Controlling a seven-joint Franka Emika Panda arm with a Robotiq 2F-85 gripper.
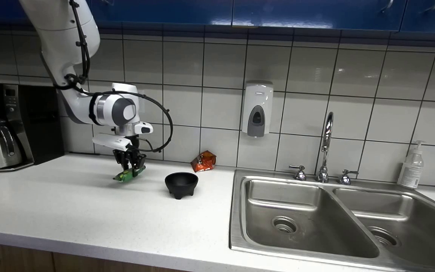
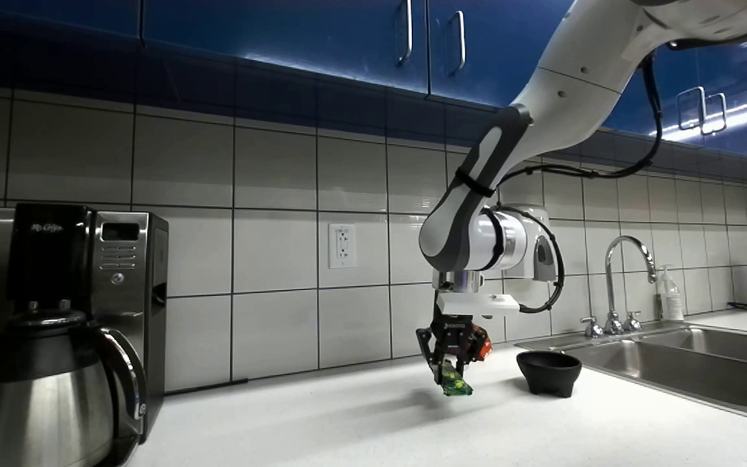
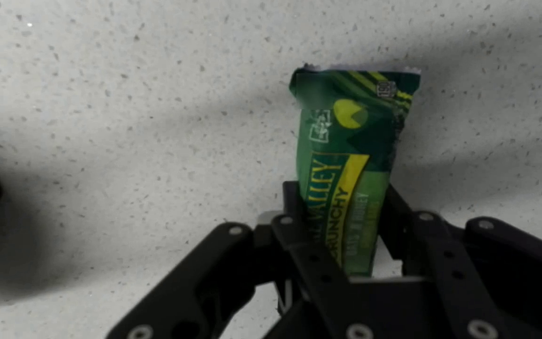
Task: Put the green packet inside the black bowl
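Observation:
The green packet [image 3: 346, 136] is long and flat with yellow lettering. My gripper [image 3: 341, 209] is shut on it, one finger at each long side. One end of the packet sticks out beyond the fingers; its other end is hidden behind the gripper. In both exterior views the packet [image 1: 125, 175] [image 2: 456, 383] hangs slightly tilted, a little above the white counter, with a shadow below. The black bowl [image 1: 181, 184] stands upright on short feet, a short way right of the gripper in both exterior views [image 2: 548, 373]. A dark shape at the wrist view's left edge may be the bowl.
A red-orange packet [image 1: 204, 161] lies by the tiled wall behind the bowl. The steel sink [image 1: 237, 211] with its faucet [image 1: 327, 143] is right of the bowl. A coffee maker [image 2: 56, 363] stands at the left. A soap dispenser [image 1: 257, 109] hangs on the wall.

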